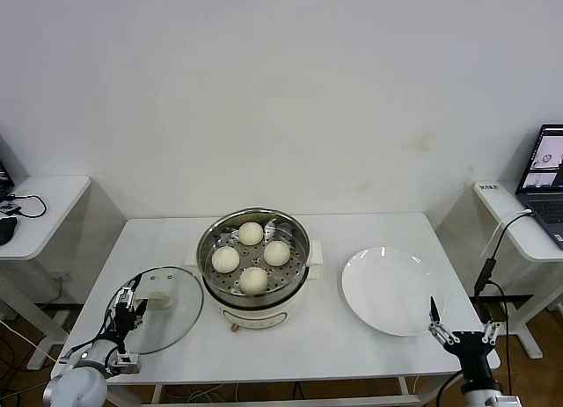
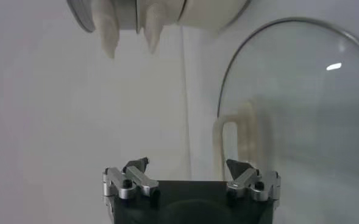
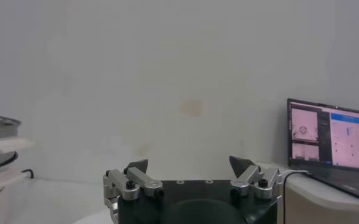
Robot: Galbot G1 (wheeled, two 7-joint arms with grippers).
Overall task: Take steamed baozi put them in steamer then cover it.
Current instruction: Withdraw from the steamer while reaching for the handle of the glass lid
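The steamer (image 1: 255, 294) stands mid-table, a steel pot on a cream base. Several cream-white baozi lie on its perforated tray, among them one at the back (image 1: 251, 233) and one at the front (image 1: 253, 279). The glass cover (image 1: 171, 323) lies flat on the table to the steamer's left, its cream handle (image 1: 157, 295) up. My left gripper (image 1: 129, 326) is open and empty, low at the cover's left rim. In the left wrist view the gripper (image 2: 191, 167) faces the cover (image 2: 301, 122) and its handle (image 2: 228, 146). My right gripper (image 1: 464, 328) is open and empty at the table's front right corner.
A white plate (image 1: 391, 291) lies right of the steamer, just before my right gripper. Side desks stand on both sides; the right one bears a laptop (image 1: 547, 174), also in the right wrist view (image 3: 328, 143). A wall is behind the table.
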